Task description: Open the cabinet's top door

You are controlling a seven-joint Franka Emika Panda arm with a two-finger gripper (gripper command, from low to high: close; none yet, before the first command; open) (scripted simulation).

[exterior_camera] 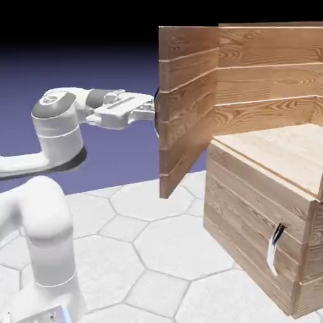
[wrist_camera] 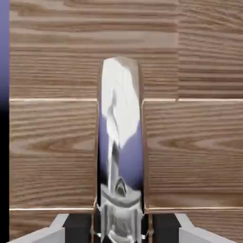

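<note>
The cabinet point(exterior_camera: 271, 76) of brown planks fills the exterior view's right side. Its top door point(exterior_camera: 186, 107) stands swung out from the body, edge-on toward the arm. My gripper point(exterior_camera: 153, 108) reaches level against the door's outer face, where only a dark bit of the handle shows. In the hand view the long silver handle point(wrist_camera: 120, 142) runs upright between my two grey fingertips point(wrist_camera: 52, 231), large and close, with door planks point(wrist_camera: 52, 142) behind it. The gripper point(wrist_camera: 121, 230) is shut on this handle.
Below the open door a lower plank block point(exterior_camera: 252, 208) juts forward with a pale flat top. Its shorter front panel carries a small black-and-silver handle point(exterior_camera: 275, 248). The white arm's base point(exterior_camera: 44, 252) rises at the lower left over the hexagon-tiled floor point(exterior_camera: 158, 246).
</note>
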